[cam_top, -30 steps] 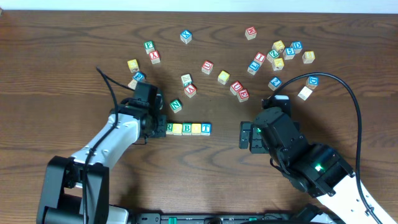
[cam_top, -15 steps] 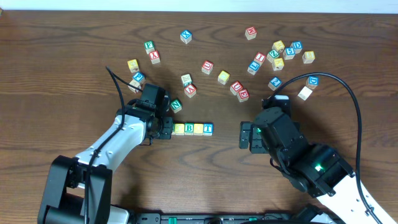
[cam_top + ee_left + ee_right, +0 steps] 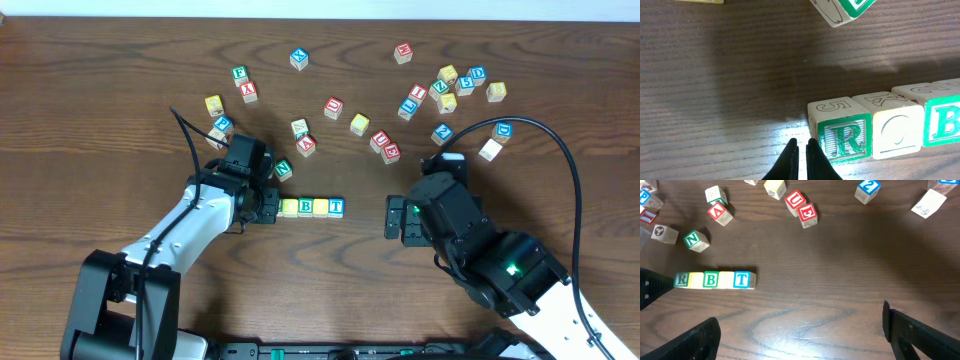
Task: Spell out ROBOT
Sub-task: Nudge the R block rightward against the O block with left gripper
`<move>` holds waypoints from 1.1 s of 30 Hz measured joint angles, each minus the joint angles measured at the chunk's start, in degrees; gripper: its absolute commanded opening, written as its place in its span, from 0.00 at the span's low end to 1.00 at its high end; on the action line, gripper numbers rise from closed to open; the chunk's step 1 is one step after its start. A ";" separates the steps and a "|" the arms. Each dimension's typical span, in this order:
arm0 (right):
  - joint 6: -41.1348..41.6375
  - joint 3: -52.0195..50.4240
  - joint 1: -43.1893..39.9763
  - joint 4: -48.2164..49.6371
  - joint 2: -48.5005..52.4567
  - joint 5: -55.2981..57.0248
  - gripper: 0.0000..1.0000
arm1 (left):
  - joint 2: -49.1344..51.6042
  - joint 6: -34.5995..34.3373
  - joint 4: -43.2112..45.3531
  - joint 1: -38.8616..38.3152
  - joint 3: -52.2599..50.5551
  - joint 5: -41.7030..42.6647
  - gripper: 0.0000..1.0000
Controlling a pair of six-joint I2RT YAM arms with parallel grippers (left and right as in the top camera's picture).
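Observation:
The letter cubes stand in one row in front of the table's middle. In the right wrist view they read R (image 3: 681, 279), a yellow cube (image 3: 695, 280), B (image 3: 711, 280), a second yellow cube (image 3: 726, 280) and T (image 3: 742, 279). My left gripper (image 3: 802, 148) is shut with nothing in it, its tips against the left side of the green-bordered R cube (image 3: 845, 139). A pale cube with a faint O (image 3: 895, 132) and the B cube (image 3: 942, 122) follow. From overhead the left gripper (image 3: 270, 207) covers the R. My right gripper (image 3: 400, 218) is open and apart from the row.
A green N cube (image 3: 283, 170) lies just behind the row's left end. Several loose cubes are scattered across the back, with a cluster at the back right (image 3: 447, 84) and red U and E cubes (image 3: 385, 146). A black cable (image 3: 560, 150) arcs over the right side.
My left gripper has slid to the right against the R end, and the row has shifted slightly to the right. The right arm has not moved.

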 measured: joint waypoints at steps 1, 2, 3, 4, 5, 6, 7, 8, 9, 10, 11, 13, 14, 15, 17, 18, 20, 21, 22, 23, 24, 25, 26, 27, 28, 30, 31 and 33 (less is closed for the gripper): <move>0.02 0.00 0.00 0.00 0.00 0.00 0.99 | 0.00 0.02 -0.02 0.00 0.00 0.04 0.08; 0.00 0.00 0.02 0.00 0.00 0.00 0.99 | 0.00 0.00 0.00 0.00 0.00 0.24 0.07; 0.00 0.00 0.00 0.00 0.00 0.00 0.99 | 0.00 0.02 0.00 0.00 0.00 0.48 0.07; 0.00 0.00 0.00 0.00 0.00 0.00 0.99 | 0.00 0.02 0.00 0.00 0.00 0.68 0.08; 0.02 0.00 0.02 0.00 0.00 0.00 0.99 | 0.00 0.02 0.00 0.00 0.00 0.90 0.07; 0.02 0.00 0.00 0.00 0.00 0.00 0.99 | 0.00 0.02 0.00 0.00 0.00 1.05 0.07; 0.00 0.00 0.00 0.00 0.00 0.00 0.99 | 0.00 0.02 0.00 0.00 0.00 1.11 0.08; 0.02 0.00 0.00 0.00 0.00 0.00 0.99 | 0.00 0.02 0.00 0.00 0.00 1.22 0.07; 0.00 0.00 0.00 0.00 0.00 0.00 0.99 | 0.00 0.02 0.00 0.00 0.00 1.27 0.07; 0.00 0.00 0.00 0.00 0.00 0.00 0.99 | 0.00 0.02 0.00 0.00 0.00 1.27 0.08; 0.00 0.00 0.00 0.00 0.00 0.00 0.99 | 0.00 0.02 0.00 0.00 0.00 1.29 0.07; 0.00 0.00 0.00 0.02 0.00 0.00 0.99 | 0.00 0.02 0.00 0.00 0.00 1.29 0.08; 0.02 0.00 0.00 0.00 0.00 0.00 0.99 | 0.00 0.02 0.00 0.00 0.00 1.31 0.08; 0.00 0.00 0.02 0.02 0.00 0.00 0.99 | 0.00 0.02 0.00 0.00 0.00 1.33 0.08; 0.00 0.00 0.00 0.00 0.00 0.00 0.99 | 0.00 0.02 0.00 0.00 0.00 1.46 0.07; 0.00 0.00 0.00 0.00 0.00 0.00 0.99 | 0.00 0.02 0.00 0.00 0.00 1.51 0.08; 0.02 0.00 0.00 0.00 0.00 0.00 0.99 | 0.00 0.26 0.00 0.00 0.00 1.97 0.07; 0.00 0.00 0.02 0.00 0.00 0.00 0.99 | 0.00 0.52 0.00 0.00 0.00 2.38 0.07; 0.00 0.00 0.00 0.00 0.00 0.00 0.99 | 0.00 0.94 0.00 0.00 0.00 2.80 0.07; 0.00 0.00 0.00 0.00 0.00 0.00 0.99 | 0.00 1.20 0.00 0.00 0.00 3.17 0.07; 0.00 0.00 0.00 0.00 0.00 0.00 0.99 | 0.00 1.31 0.00 0.00 0.00 3.45 0.07; 0.00 0.00 0.00 0.00 0.00 0.00 0.99 | 0.00 1.46 0.00 0.00 0.00 3.76 0.07; 0.00 0.00 0.00 0.00 0.00 0.00 0.99 | 0.00 1.53 0.00 0.00 0.00 3.96 0.07; 0.02 0.00 0.00 0.00 0.00 0.00 0.99 | 0.00 1.55 0.00 0.00 0.00 4.11 0.08; 0.00 0.00 0.00 0.00 0.00 0.00 0.99 | 0.00 1.55 0.00 0.00 0.00 4.22 0.07; 0.02 0.00 0.00 0.00 0.00 0.00 0.99 | 0.00 1.66 0.00 0.00 0.00 4.31 0.08; 0.00 0.00 0.00 0.00 0.00 0.00 0.99 | 0.00 1.68 0.00 0.00 0.00 4.31 0.07; 0.00 0.00 0.00 0.02 0.00 0.00 0.99 | 0.00 1.70 0.00 0.00 0.00 4.48 0.08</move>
